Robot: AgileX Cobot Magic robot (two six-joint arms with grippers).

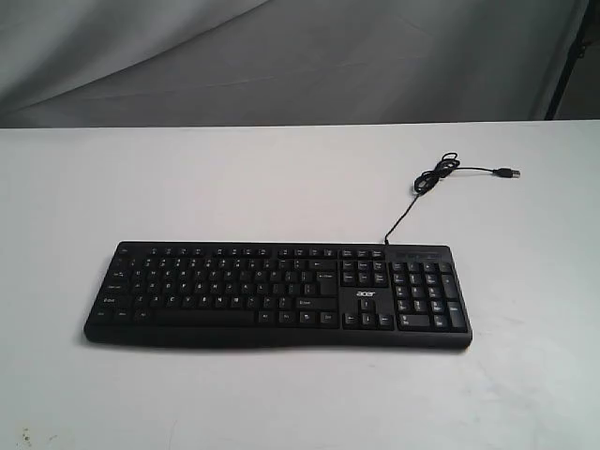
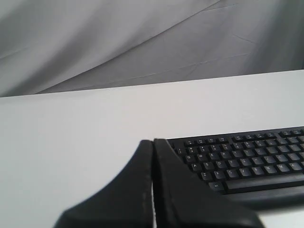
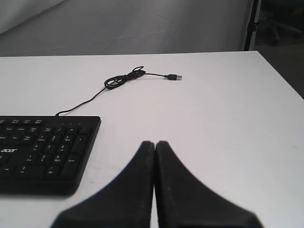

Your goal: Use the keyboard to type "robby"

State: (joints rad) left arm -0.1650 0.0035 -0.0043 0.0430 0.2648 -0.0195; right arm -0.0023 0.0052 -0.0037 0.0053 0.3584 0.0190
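Observation:
The wide black keyboard [image 1: 277, 292] with white legends and an "acer" logo lies flat on the white table [image 1: 281, 178]. Its thin black USB cable [image 1: 441, 178] trails from its back right, coiled, with the plug lying loose. Neither gripper shows in the exterior view. In the left wrist view my left gripper [image 2: 153, 142] is shut with nothing in it, above the table just off the letter end of the keyboard [image 2: 242, 159]. My right gripper [image 3: 154, 143] is shut on nothing too, over bare table beside the number-pad end of the keyboard [image 3: 42, 147]. The cable [image 3: 121, 80] lies beyond.
Grey cloth [image 1: 281, 56] hangs behind the table. A dark stand [image 1: 567, 56] rises at the back right corner. The table's right edge [image 3: 280, 76] runs close to the right gripper's side, with dark floor past it.

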